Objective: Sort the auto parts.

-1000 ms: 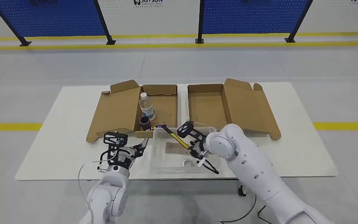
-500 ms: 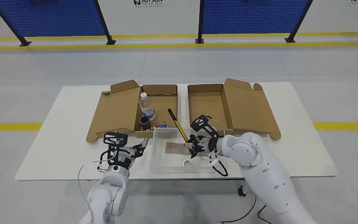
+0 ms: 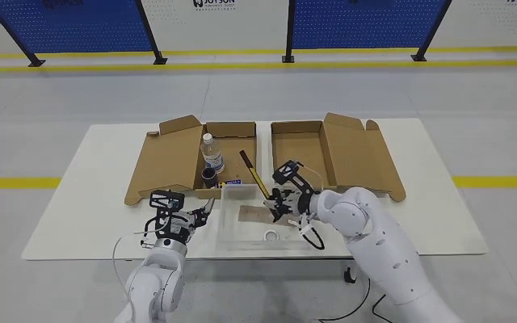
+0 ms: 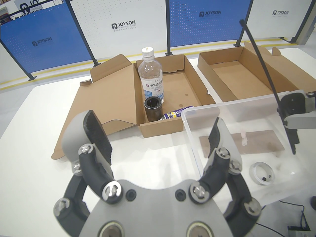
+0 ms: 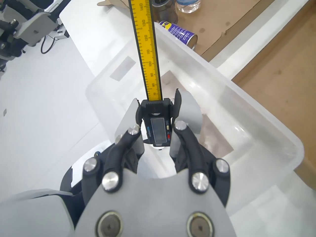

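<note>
The right jaws pinch the digital caliper (image 5: 148,50) by its display head above the clear bin (image 5: 222,75). Its beam slants out over the bin's far rim toward the left cardboard box (image 3: 234,141). The left jaws hang spread over the counter (image 4: 37,124), just beside the bin's edge.

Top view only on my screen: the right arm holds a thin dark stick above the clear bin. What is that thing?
Observer: A digital caliper, yellow scale pointing forward; the right tool is shut on its display head.
Operator: Anything inside the bin?
Observer: A metal ring lies on the floor of the clear bin, near a brown sheet.
Operator: And the other arm?
Observer: The left tool is open and empty, beside the bin.
</note>
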